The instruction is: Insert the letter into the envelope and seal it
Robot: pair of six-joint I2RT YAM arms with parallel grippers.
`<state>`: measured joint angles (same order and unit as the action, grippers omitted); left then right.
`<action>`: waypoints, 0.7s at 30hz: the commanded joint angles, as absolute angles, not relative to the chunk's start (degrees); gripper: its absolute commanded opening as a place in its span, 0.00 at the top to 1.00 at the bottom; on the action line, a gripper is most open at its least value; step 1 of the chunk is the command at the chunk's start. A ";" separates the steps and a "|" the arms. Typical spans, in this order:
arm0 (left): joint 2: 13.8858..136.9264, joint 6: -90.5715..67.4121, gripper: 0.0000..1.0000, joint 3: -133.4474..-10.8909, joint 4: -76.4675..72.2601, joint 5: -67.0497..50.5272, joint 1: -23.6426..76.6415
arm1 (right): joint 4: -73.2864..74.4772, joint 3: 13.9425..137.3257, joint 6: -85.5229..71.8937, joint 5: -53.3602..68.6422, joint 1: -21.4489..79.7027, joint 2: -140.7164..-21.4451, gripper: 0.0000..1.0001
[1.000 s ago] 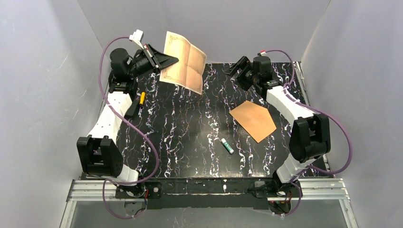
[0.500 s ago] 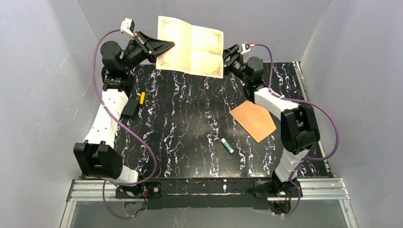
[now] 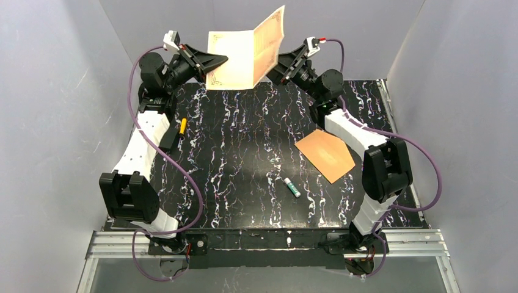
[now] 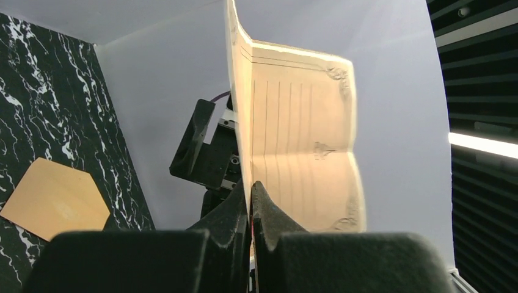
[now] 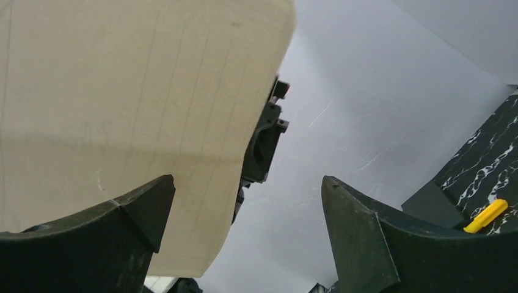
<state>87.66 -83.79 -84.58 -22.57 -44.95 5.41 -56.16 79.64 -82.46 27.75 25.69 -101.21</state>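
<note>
The letter (image 3: 244,58), cream-tan with a darker border, hangs in the air at the back of the table, bent into a V along its middle crease. My left gripper (image 3: 218,60) is shut on its left edge; the left wrist view shows the pads pinching the sheet (image 4: 293,140) at the gripper (image 4: 251,186). My right gripper (image 3: 278,61) stands open at the raised right half. In the right wrist view the letter's pale back (image 5: 122,104) runs past the left finger, partly into the gap of the gripper (image 5: 247,189). The orange-brown envelope (image 3: 325,154) lies flat at the right, also in the left wrist view (image 4: 55,198).
A green-and-white glue stick (image 3: 291,187) lies near the table's middle, left of the envelope. A yellow-tipped tool (image 3: 182,126) rests by the left arm; its yellow end (image 5: 485,215) also shows in the right wrist view. Grey walls close in the back and sides.
The letter went from spread flat in the air to bent, its right half swung up and leftward. My right gripper rose to that half and its jaws widened. The left gripper kept its hold.
</note>
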 commanded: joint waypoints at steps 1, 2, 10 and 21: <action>87.03 -84.70 1.00 -84.04 -23.58 -46.70 6.27 | -55.21 83.23 -78.67 30.27 27.52 -98.90 0.01; 87.26 -84.72 1.00 -84.32 -23.65 -47.18 6.37 | -56.75 83.05 -79.56 30.07 27.70 -99.18 0.01; 87.55 -84.87 1.00 -84.55 -23.69 -49.10 7.57 | -56.05 84.79 -80.92 29.36 28.66 -100.52 0.04; 87.51 -83.67 1.00 -87.25 -23.82 -52.67 7.65 | -49.45 88.33 -83.06 29.78 29.30 -102.69 0.24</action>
